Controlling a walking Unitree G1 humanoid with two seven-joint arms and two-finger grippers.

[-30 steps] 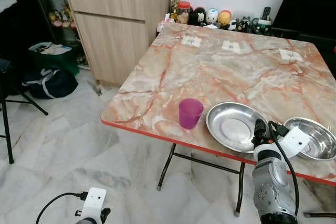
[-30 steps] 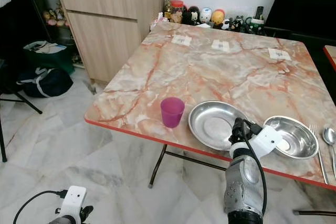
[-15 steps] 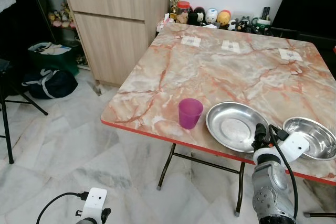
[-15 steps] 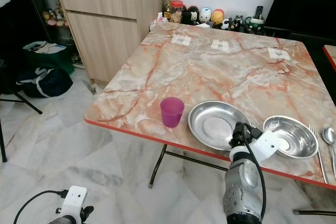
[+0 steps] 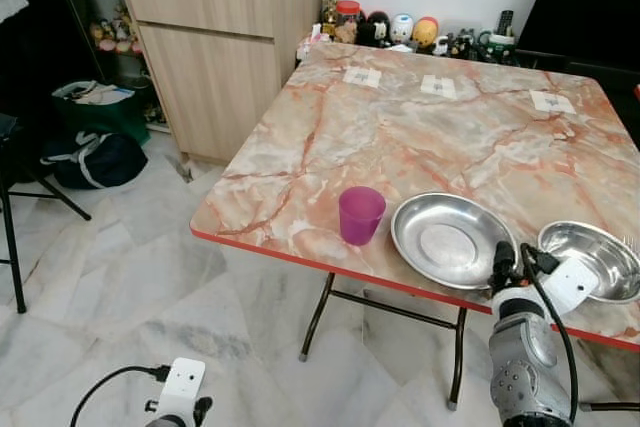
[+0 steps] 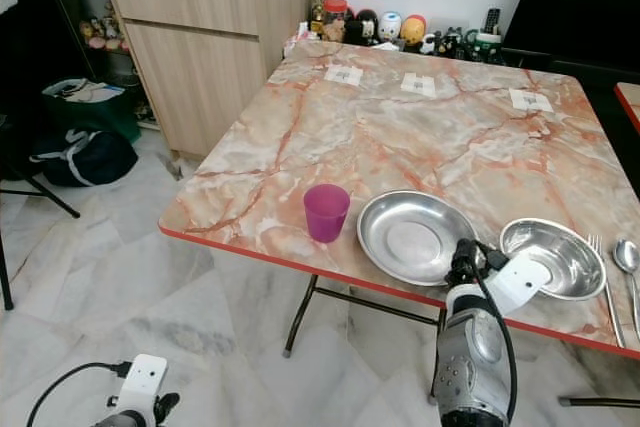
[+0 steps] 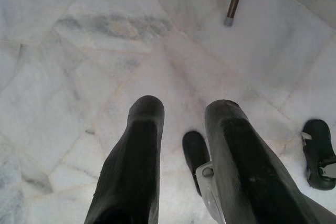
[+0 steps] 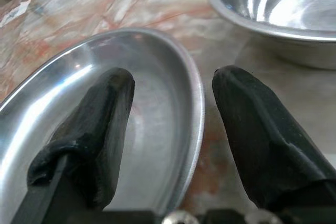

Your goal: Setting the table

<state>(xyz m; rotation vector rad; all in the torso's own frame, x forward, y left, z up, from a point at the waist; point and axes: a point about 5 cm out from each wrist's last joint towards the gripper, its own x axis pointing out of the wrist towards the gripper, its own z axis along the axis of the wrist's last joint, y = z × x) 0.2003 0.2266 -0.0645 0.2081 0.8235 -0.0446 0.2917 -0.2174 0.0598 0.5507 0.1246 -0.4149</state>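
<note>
Right gripper (image 8: 170,108) edged back toward table edge, fingers spread astride shiny round steel plate (image 6: 415,237) rim.

A shiny steel plate (image 6: 416,236) lies flat near the bench's (image 6: 430,137) front edge. A purple cup (image 6: 326,212) stands upright at its 9 o'clock; a steel bowl (image 6: 553,258) sits at its 3 o'clock, with a fork (image 6: 602,267) and a spoon (image 6: 629,259) beyond.
</note>
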